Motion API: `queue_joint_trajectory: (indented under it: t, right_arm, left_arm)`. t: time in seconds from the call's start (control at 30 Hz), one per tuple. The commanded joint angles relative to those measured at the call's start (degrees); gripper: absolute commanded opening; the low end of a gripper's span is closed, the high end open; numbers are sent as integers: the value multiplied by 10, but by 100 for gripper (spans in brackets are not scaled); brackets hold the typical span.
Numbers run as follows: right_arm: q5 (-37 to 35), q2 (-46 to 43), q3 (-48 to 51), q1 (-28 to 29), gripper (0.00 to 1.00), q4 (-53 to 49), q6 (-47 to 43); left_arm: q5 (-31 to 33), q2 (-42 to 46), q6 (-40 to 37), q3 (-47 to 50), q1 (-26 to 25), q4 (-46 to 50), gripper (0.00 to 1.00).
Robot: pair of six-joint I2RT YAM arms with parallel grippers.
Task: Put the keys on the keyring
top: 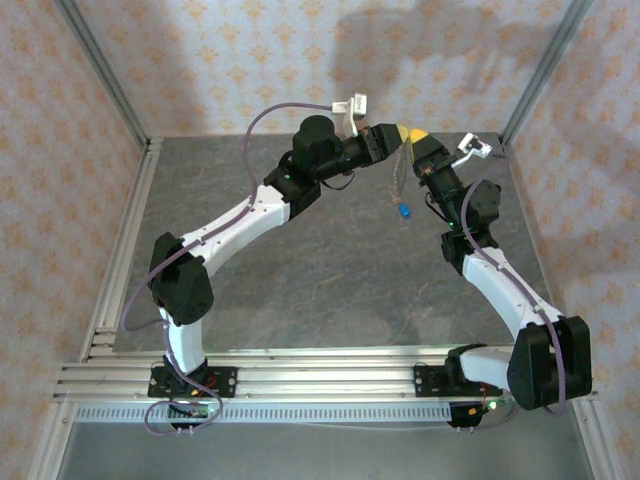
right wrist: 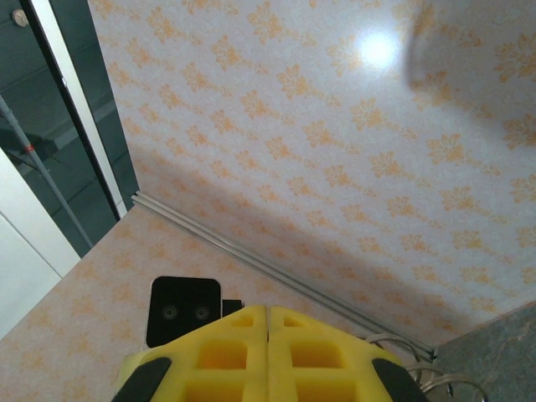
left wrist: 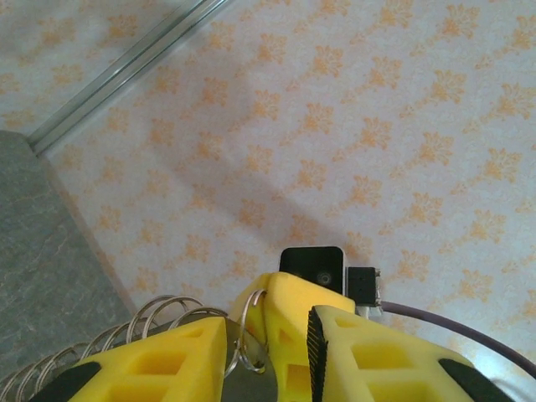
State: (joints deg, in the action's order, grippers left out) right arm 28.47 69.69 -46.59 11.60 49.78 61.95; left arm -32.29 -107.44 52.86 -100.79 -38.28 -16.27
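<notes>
Both arms meet above the back of the table. My right gripper (top: 418, 138) (right wrist: 267, 308) is shut, its yellow fingers pressed together. In the left wrist view its tip (left wrist: 289, 289) pokes between the fingers of my left gripper (top: 390, 135) (left wrist: 268, 318), whose jaws stand apart. The keyring (left wrist: 245, 331), a thin metal loop, sits in that gap, its top edge at the right gripper's tip and its side against my left finger (left wrist: 167, 360). A wire coil (left wrist: 126, 331) (top: 400, 175) trails from the ring. One of the keys (top: 402, 211), with a blue head, dangles below over the table.
The patterned back wall (top: 300, 60) stands close behind both grippers. Aluminium posts (top: 120, 90) (top: 545, 65) mark the back corners, and a rail (top: 135, 230) runs along the left edge. The grey table (top: 330, 280) stretches in front of the dangling key.
</notes>
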Motion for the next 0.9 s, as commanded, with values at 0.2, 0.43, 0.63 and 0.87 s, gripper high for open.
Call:
queue_joint_trajectory:
  t: [0.2,0.43,0.63,0.87]
  right_arm:
    - [10,-8,3,5,0,29,-2]
    - [13,-5,-5,5,0,24,-3]
    - [19,-6,-11,5,0,5,-9]
    - [23,-64,1,-34,26,-73,-39]
  left_arm:
    - [-4,-11,-7,-23,-7,-13,24]
    - [-5,-8,-6,-11,-7,-19,14]
    - [-13,-14,-16,-26,-7,-7,0]
    - [-71,-15,-56,-57,9,31,0]
